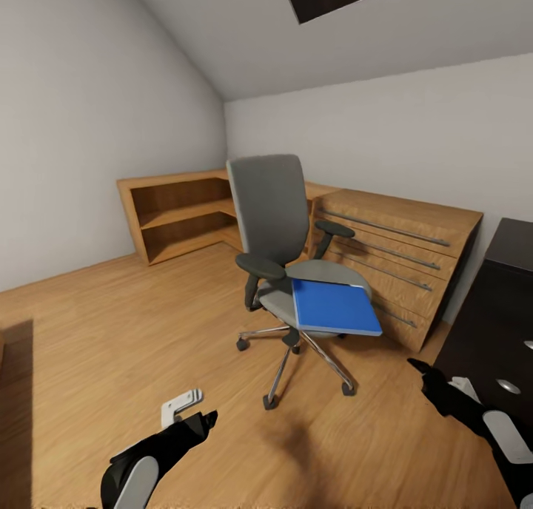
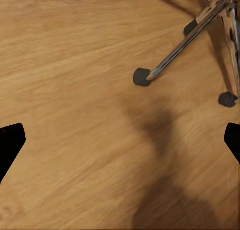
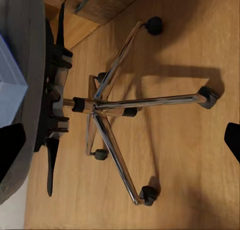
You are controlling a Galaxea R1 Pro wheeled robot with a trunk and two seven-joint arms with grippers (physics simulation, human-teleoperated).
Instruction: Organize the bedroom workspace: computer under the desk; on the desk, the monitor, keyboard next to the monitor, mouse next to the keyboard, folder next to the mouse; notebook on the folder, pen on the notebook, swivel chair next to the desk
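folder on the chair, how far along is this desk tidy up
Early on. Nothing looks done: the blue folder lies on the swivel chair seat, overhanging its front edge, and the chair stands out on the wood floor, apart from the black desk. In hand: nothing; the left tool and right tool are open and empty. Left: moving the folder to the desk.
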